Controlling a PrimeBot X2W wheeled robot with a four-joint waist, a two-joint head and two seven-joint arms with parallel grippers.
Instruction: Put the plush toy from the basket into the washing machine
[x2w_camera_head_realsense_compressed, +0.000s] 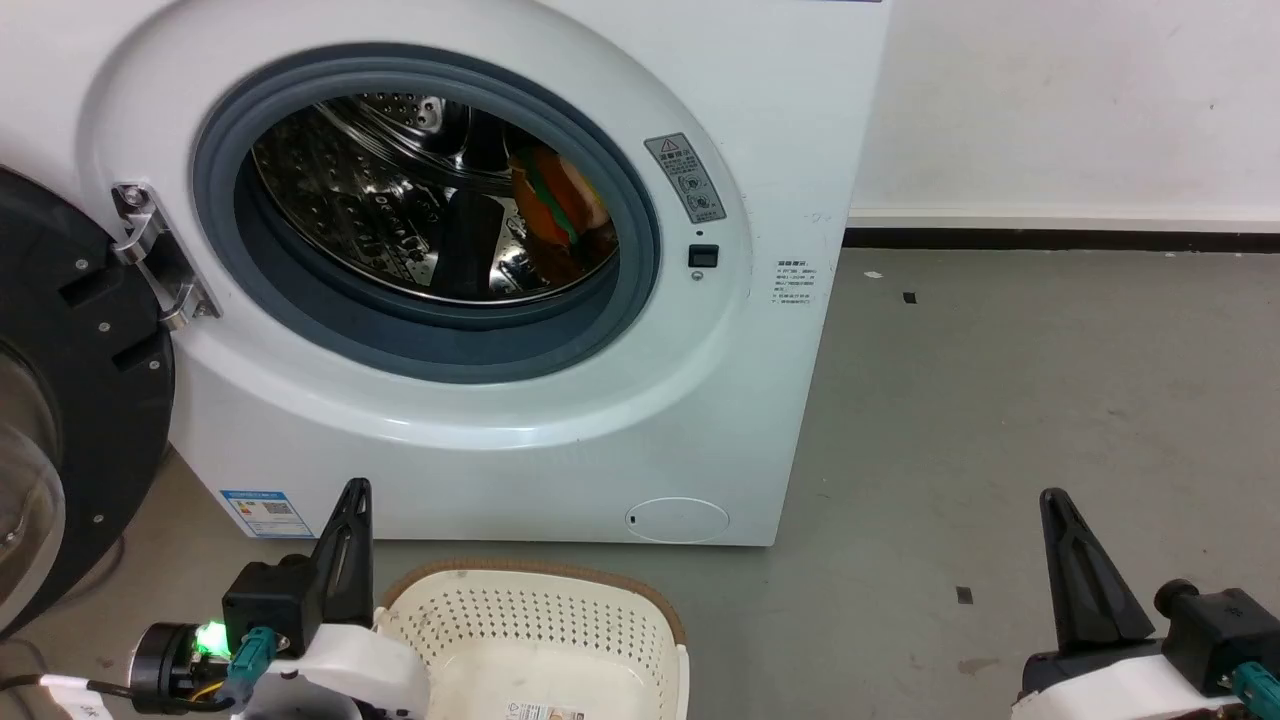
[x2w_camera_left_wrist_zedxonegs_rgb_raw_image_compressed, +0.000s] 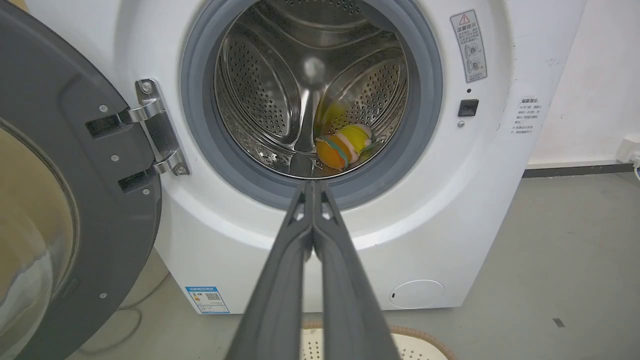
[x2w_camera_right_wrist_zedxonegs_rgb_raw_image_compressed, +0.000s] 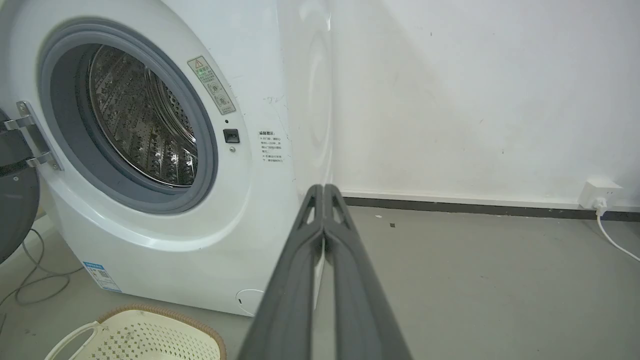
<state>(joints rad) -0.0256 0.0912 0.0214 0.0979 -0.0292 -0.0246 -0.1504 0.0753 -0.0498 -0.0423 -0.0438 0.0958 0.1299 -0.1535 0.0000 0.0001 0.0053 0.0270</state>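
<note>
Drum (x2w_camera_left_wrist_zedxonegs_rgb_raw_image_compressed: 260, 90) of shiny perforated steel inside the large white front-loading washing machine (x2w_camera_head_realsense_compressed: 600, 440) holds the hot-dog-shaped plush toy (x2w_camera_left_wrist_zedxonegs_rgb_raw_image_compressed: 344, 146), orange and yellow with a green band. It lies at the drum bottom, right of centre. Left gripper (x2w_camera_left_wrist_zedxonegs_rgb_raw_image_compressed: 311, 186), two long dark fingers pressed together, is closed on nothing. It sits outside the grey-gasketed porthole, just beside the cream-white perforated plastic basket (x2w_camera_head_realsense_compressed: 500, 620) with brown woven-look rim. In the left wrist view the toy is just above and right of the fingertips, deeper inside, not touching them. Right gripper (x2w_camera_right_wrist_zedxonegs_rgb_raw_image_compressed: 323, 189) is also closed and empty, over the grey floor (x2w_camera_head_realsense_compressed: 1000, 400), aimed at the machine's right front corner, well apart from the toy. Black-framed round door (x2w_camera_left_wrist_zedxonegs_rgb_raw_image_compressed: 75, 200) stands swung open at left. Sticker (x2w_camera_head_realsense_compressed: 540, 712) lies on the basket's inner bottom.
</note>
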